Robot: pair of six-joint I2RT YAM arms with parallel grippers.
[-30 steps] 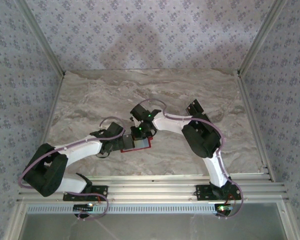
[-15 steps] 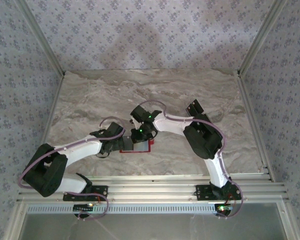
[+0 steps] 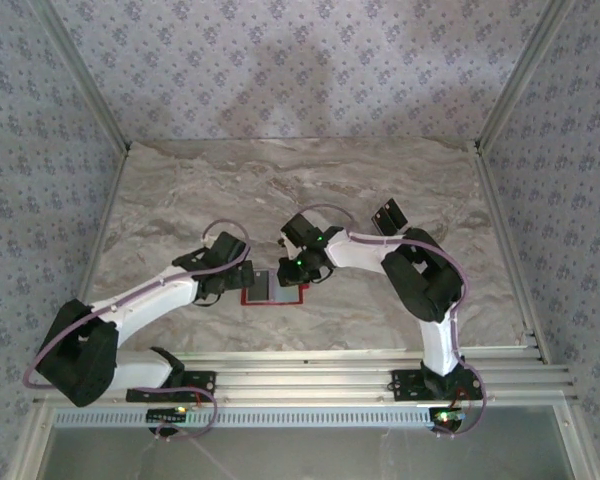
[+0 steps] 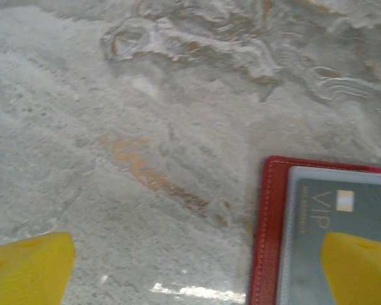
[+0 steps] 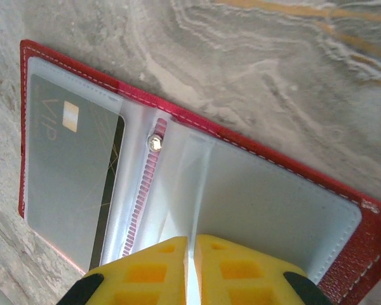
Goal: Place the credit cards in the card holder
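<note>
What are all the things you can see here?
card holder: one, red with clear sleeves, lying open mid-table.
credit card: one, grey, marked VIP, tucked in one sleeve.
more credit cards: black, side by side, far right part of the table.
table: one, grey-beige marble pattern, under everything.
walls: grey-blue flowered paper, around the table.
metal rail: silver, along the near edge.
left arm, right arm: white and black, both reaching to the holder.
left tool: yellow fingers, open, one finger over the holder.
right tool: yellow fingers, closed, seemingly on a clear sleeve.
</note>
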